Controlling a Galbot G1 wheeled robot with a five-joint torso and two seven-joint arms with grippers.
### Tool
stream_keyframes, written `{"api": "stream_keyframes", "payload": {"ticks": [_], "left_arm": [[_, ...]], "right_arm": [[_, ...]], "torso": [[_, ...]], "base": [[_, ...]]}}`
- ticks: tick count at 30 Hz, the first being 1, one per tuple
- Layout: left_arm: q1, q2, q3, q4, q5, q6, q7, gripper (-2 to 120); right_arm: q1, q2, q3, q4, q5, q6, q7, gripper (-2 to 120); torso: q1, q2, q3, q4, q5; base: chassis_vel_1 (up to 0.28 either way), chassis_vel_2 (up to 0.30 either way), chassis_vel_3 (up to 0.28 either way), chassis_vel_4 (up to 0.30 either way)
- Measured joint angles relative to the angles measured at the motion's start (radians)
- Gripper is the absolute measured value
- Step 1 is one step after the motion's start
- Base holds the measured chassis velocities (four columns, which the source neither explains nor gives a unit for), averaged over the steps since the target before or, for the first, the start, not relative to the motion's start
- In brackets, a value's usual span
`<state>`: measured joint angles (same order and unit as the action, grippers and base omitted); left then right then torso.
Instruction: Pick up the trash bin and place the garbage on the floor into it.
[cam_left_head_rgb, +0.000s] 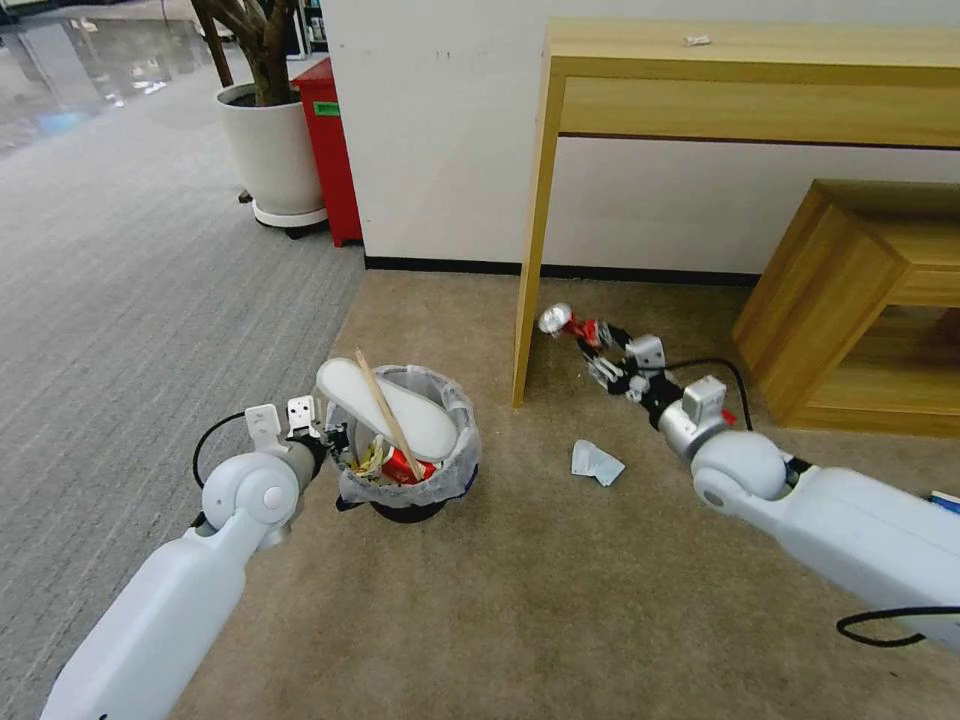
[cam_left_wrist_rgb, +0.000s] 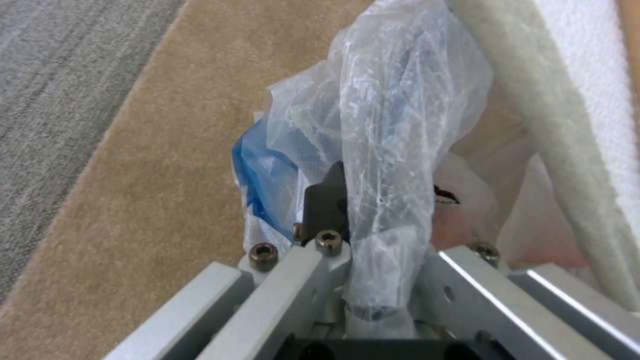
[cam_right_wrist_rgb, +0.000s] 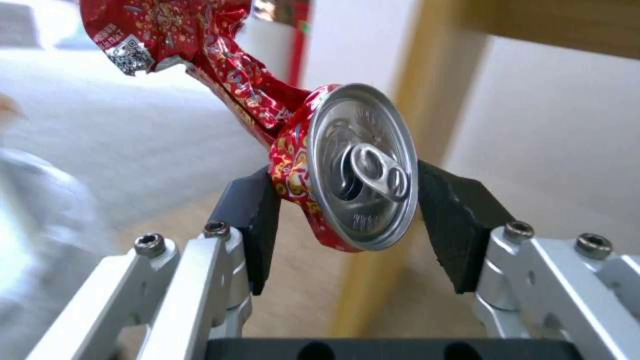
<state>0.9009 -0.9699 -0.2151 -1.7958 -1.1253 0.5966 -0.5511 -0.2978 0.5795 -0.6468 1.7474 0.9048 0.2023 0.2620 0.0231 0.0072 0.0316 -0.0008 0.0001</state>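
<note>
The trash bin (cam_left_head_rgb: 445, 485), black with a crinkled white bag, hangs from its rim in my left gripper (cam_left_head_rgb: 335, 440), which is shut on the rim and bag (cam_left_wrist_rgb: 387, 150). A white slipper (cam_left_head_rgb: 400, 400), a wooden stick (cam_left_head_rgb: 388, 410) and red wrappers (cam_left_head_rgb: 405, 465) fill the bin. To the right, my right gripper (cam_left_head_rgb: 592, 345) is shut on a crushed red can (cam_left_head_rgb: 558, 320) beside the table leg, above the beige floor (cam_left_head_rgb: 600, 600). The can's silver top (cam_right_wrist_rgb: 360, 167) sits between the black pads (cam_right_wrist_rgb: 257, 220). A crumpled blue-white piece of garbage (cam_left_head_rgb: 597, 462) lies on the floor between bin and right arm.
A light wooden table (cam_left_head_rgb: 750, 80) stands against the wall, its leg (cam_left_head_rgb: 530, 260) near the can. A low wooden cabinet (cam_left_head_rgb: 860, 300) is at the right. A white plant pot (cam_left_head_rgb: 270, 150) and a red box (cam_left_head_rgb: 330, 150) stand at the back left by grey striped carpet (cam_left_head_rgb: 120, 300).
</note>
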Motion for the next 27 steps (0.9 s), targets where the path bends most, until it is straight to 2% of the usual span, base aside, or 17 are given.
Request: {"api": "stream_keyframes", "payload": {"ticks": [10, 11, 12, 16, 27], "left_arm": [[-0.014, -0.006, 0.016, -0.013, -0.009, 0.005, -0.008, 0], [-0.014, -0.006, 0.016, -0.015, -0.009, 0.005, -0.008, 0], [-0.012, -0.007, 0.016, -0.019, -0.008, 0.006, -0.008, 0], [-0.013, -0.008, 0.013, -0.033, -0.010, 0.006, -0.009, 0], [-0.019, 0.000, 0.006, -0.069, -0.035, 0.008, -0.024, 0]], "right_arm": [[0.106, 0.088, -0.120, 0.051, 0.048, 0.006, -0.004, 46], [0.117, 0.106, -0.138, 0.051, 0.052, 0.005, -0.001, 46], [0.150, 0.166, -0.202, 0.040, 0.057, 0.002, 0.005, 46], [0.165, 0.216, -0.260, 0.010, 0.057, 0.001, 0.010, 46], [0.159, 0.285, -0.314, -0.058, 0.047, 0.007, 0.014, 46]], "torso": [[0.000, 0.000, 0.000, 0.0001, -0.0007], [0.000, 0.000, 0.000, 0.0001, -0.0001], [0.000, 0.000, 0.000, 0.0002, -0.0007], [0.000, 0.000, 0.000, 0.0002, -0.0005], [0.000, 0.000, 0.000, 0.0000, -0.0004]], "base": [[0.000, 0.000, 0.000, 0.000], [0.000, 0.000, 0.000, 0.000], [0.000, 0.000, 0.000, 0.000], [0.000, 0.000, 0.000, 0.000], [0.000, 0.000, 0.000, 0.000]]}}
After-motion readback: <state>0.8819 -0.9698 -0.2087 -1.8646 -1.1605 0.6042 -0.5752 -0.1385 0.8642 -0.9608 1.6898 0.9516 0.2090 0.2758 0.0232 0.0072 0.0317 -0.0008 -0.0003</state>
